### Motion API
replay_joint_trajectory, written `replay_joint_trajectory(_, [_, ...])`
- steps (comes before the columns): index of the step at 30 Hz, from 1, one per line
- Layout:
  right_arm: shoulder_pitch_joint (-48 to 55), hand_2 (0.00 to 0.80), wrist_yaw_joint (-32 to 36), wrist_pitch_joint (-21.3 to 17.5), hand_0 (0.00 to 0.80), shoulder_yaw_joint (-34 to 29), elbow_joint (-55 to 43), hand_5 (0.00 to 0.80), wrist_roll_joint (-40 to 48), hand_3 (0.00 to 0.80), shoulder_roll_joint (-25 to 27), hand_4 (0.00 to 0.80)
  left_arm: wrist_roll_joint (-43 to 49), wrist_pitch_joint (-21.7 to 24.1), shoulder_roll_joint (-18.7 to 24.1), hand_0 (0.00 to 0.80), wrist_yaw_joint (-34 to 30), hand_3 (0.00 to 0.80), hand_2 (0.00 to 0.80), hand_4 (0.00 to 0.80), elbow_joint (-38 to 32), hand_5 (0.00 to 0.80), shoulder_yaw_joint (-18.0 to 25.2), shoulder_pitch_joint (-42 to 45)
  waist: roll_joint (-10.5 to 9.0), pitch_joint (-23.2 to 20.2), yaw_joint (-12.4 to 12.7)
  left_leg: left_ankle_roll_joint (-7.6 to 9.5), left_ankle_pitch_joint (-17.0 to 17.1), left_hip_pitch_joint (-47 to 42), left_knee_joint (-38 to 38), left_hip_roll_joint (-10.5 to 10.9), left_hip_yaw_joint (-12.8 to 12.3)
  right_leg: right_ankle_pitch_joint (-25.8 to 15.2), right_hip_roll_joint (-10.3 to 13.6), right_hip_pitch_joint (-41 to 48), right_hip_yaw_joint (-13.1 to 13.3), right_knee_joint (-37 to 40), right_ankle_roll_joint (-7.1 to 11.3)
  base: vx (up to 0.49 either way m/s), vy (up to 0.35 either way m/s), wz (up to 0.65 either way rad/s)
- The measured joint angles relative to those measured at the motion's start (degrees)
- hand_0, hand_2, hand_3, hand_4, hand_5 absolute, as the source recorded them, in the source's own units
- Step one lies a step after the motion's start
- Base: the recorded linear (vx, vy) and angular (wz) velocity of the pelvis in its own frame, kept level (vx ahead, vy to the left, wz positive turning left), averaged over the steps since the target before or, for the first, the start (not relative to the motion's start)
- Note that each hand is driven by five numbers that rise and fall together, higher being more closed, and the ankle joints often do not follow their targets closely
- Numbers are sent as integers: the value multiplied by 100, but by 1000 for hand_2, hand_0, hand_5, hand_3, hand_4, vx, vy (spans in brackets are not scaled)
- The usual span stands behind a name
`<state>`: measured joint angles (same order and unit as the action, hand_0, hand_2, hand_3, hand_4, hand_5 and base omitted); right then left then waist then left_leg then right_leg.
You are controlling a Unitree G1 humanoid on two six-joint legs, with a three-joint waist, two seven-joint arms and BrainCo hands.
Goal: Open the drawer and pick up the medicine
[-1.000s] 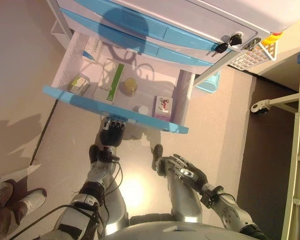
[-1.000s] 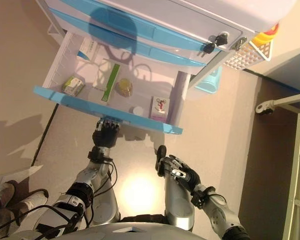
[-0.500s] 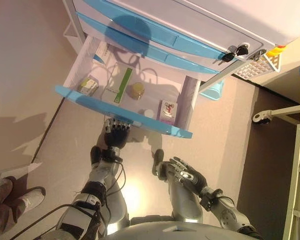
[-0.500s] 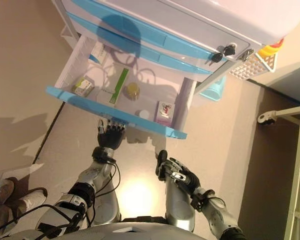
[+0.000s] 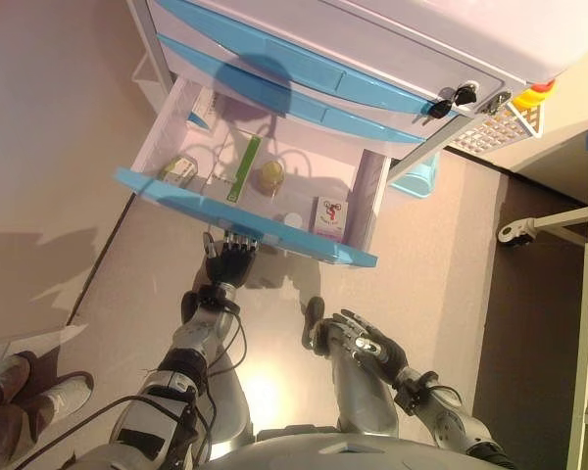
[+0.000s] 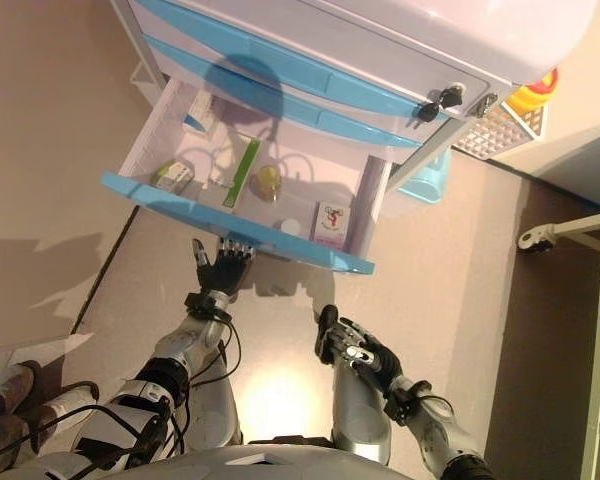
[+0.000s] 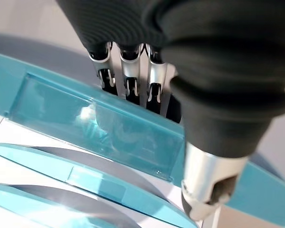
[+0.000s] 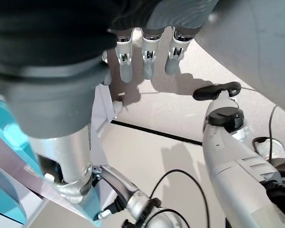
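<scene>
Several boxes [image 5: 330, 217] lie in the open drawer [image 5: 245, 213] above beige floor [image 5: 59, 147]

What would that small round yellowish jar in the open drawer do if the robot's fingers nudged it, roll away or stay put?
The jar seems to stand upright on its flat base, so a gentle nudge would probably slide it rather than roll it. It looks short and squat, so tipping seems unlikely. If it did fall over, its round body could roll along the drawer floor toward the boxes beside it.

silver-grey arms, dark ribbed covers, each robot hand [image 5: 227, 262] silver-fingered, dark-tipped.
</scene>
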<state>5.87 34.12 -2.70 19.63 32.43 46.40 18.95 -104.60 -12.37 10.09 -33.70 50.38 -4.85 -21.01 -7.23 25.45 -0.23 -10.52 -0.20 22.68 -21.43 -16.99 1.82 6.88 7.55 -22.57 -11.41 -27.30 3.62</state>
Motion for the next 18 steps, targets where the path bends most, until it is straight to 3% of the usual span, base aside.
replay_joint_trajectory(18, [-5,0,48,7,0,-44,-7,0,-38,0,3,0,130,-149,127,0,300,0,0,0,0,0,77,-291,-62,-128,-22,14,-76,421,-260,0,49,-8,44,-380,7,-193,12,11,1,0])
